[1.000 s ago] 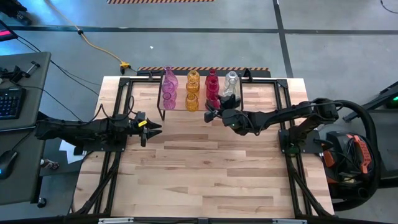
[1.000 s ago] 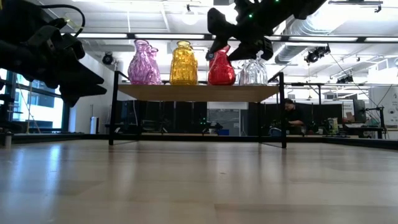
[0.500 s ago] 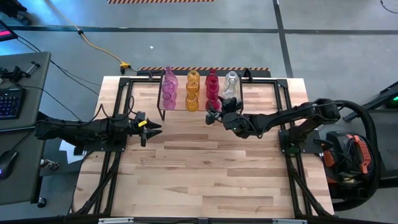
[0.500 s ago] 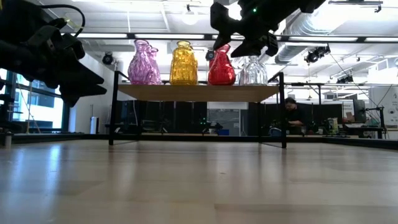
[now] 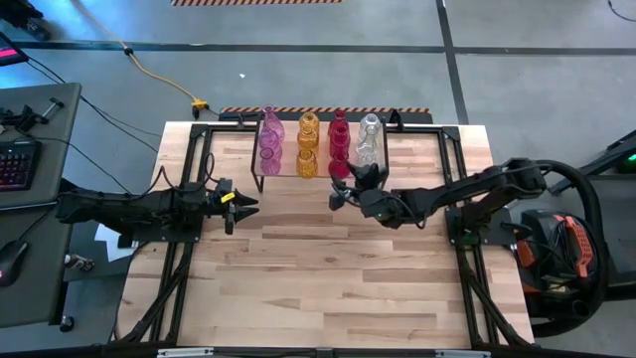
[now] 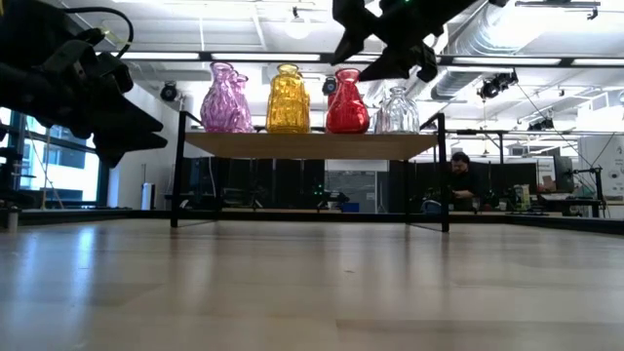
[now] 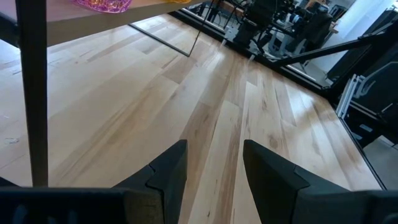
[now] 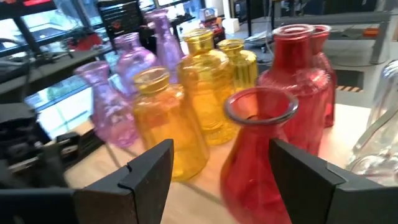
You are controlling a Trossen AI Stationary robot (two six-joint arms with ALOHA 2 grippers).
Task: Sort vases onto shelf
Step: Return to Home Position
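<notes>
on the table [image 5: 298, 278], the shelf [image 5: 283, 165] holds the vases [image 5: 307, 147] in colour rows. the right gripper [image 5: 349, 186], spread and empty, has backed off the front red vase [image 5: 339, 167]; sorting looks done. the left gripper [image 5: 241, 207] waits, spread, over the table's left.

The shelf [image 6: 312, 144], a small raised platform with a light wooden top on thin black legs, stands far back, about centre. The translucent, narrow-necked vases stand upright on it in near-to-far rows sorted by colour. The pink vases [image 5: 270, 127] are at the left, then the yellow vases [image 5: 308, 127], the red vases [image 5: 339, 129] and, rightmost, the clear vases [image 5: 370, 127].
</notes>
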